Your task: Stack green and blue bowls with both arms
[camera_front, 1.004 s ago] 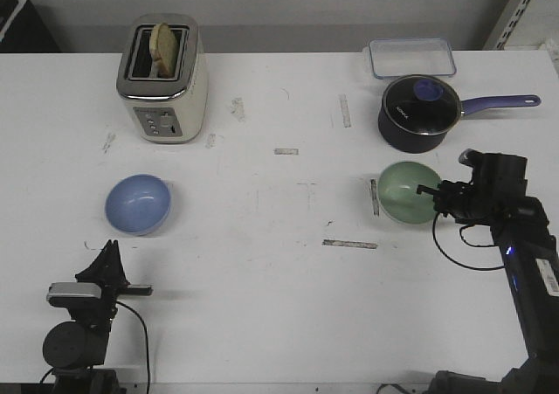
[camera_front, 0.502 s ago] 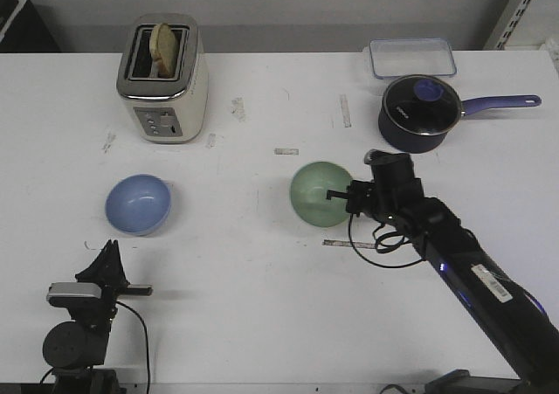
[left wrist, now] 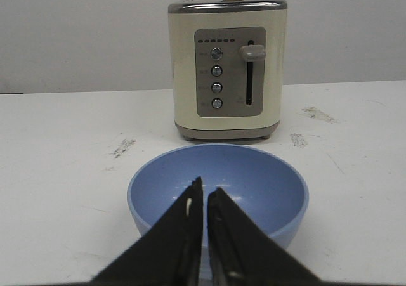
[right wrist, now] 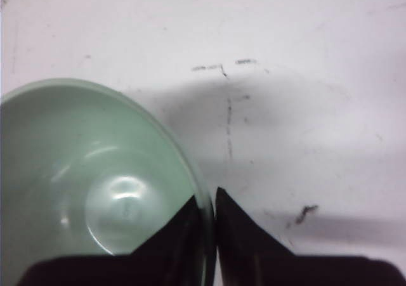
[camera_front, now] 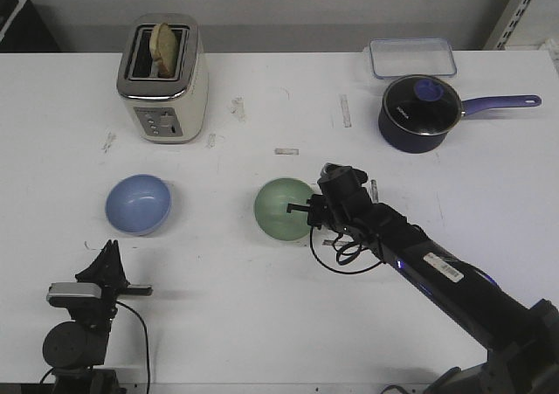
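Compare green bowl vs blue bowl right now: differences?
The green bowl is pinched at its rim by the right gripper; the blue bowl sits free on the table. Green is mid-table, blue is left, near the toaster. Both are plain, empty and look equal in size.

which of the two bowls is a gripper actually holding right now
The green bowl. The right gripper is pinched on its rim, one finger inside, one outside. The blue bowl sits free on the table, with the left gripper shut and not touching it.

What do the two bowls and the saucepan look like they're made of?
Green bowl: likely smooth plastic or melamine, with soft glossy highlights inside. Blue bowl: same look, more matte. Saucepan: probably coated metal in dark purple, under a clear, reflective glass lid.
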Motion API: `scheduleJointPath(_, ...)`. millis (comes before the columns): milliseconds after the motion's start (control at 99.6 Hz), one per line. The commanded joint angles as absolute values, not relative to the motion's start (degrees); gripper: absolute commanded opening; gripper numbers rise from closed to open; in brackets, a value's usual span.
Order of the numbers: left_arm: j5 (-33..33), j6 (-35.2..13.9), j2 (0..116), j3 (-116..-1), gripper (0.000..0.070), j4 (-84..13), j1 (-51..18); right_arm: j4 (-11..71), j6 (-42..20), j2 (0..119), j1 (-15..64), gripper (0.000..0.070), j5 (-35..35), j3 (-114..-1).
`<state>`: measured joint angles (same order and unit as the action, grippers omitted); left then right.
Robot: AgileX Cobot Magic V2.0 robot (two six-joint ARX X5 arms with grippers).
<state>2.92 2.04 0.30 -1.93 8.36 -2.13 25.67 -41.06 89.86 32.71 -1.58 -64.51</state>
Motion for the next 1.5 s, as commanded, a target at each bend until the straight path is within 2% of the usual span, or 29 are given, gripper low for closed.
scheduleJointPath(0,3.0,2.2,0.2,-0.7,0.0003,9.1,-2.2,24.7,-42.2,91.9,33.6,0.0006,-1.4,-65.4)
scheduleJointPath(401,3.0,2.2,0.2,-0.7,0.0003,9.1,-2.2,24.4,-42.1,93.9,33.8,0.002,-1.3,-65.4)
scheduleJointPath(442,3.0,2.2,0.2,-0.7,0.0003,9.1,-2.2,24.4,-42.1,93.9,33.8,0.0052,-1.4,-65.4)
scheduleJointPath(522,3.0,2.2,0.2,-0.7,0.0003,9.1,-2.2,24.4,-42.1,93.9,33.8,0.0178,-1.5,-65.4)
scheduleJointPath(562,3.0,2.2,0.2,-0.7,0.0003,9.1,-2.2,24.4,-42.1,93.8,33.8,0.0219,-1.5,-65.4)
scheduleJointPath(763,3.0,2.2,0.2,-0.7,0.0003,9.1,-2.2,24.4,-41.9,92.9,33.6,0.0233,-1.0,-65.5)
scheduleJointPath(903,3.0,2.2,0.2,-0.7,0.0003,9.1,-2.2,24.0,-40.1,89.9,32.6,0.0416,-1.0,-65.5)
scheduleJointPath(964,3.0,2.2,0.2,-0.7,0.0003,9.1,-2.2,24.0,-38.4,88.3,31.9,0.0427,-1.0,-65.5)
scheduleJointPath(1054,3.0,2.2,0.2,-0.7,0.0003,9.1,-2.2,23.9,-34.0,85.7,30.7,0.0426,-1.0,-65.4)
scheduleJointPath(1154,3.0,2.2,0.2,-0.7,0.0003,9.1,-2.2,22.2,-25.3,81.8,29.0,0.0421,-1.0,-64.6)
scheduleJointPath(1255,3.0,2.2,0.2,-0.7,0.0003,9.1,-2.2,17.5,-15.9,76.6,26.5,0.0371,-1.0,-61.6)
scheduleJointPath(1375,3.0,2.2,0.2,-0.7,0.0003,9.1,-2.2,8.2,-5.4,69.1,22.6,0.0199,-1.0,-55.0)
scheduleJointPath(1485,3.0,2.2,0.2,-0.7,0.0003,9.1,-2.2,1.3,-1.0,62.2,18.2,0.0,-1.1,-48.6)
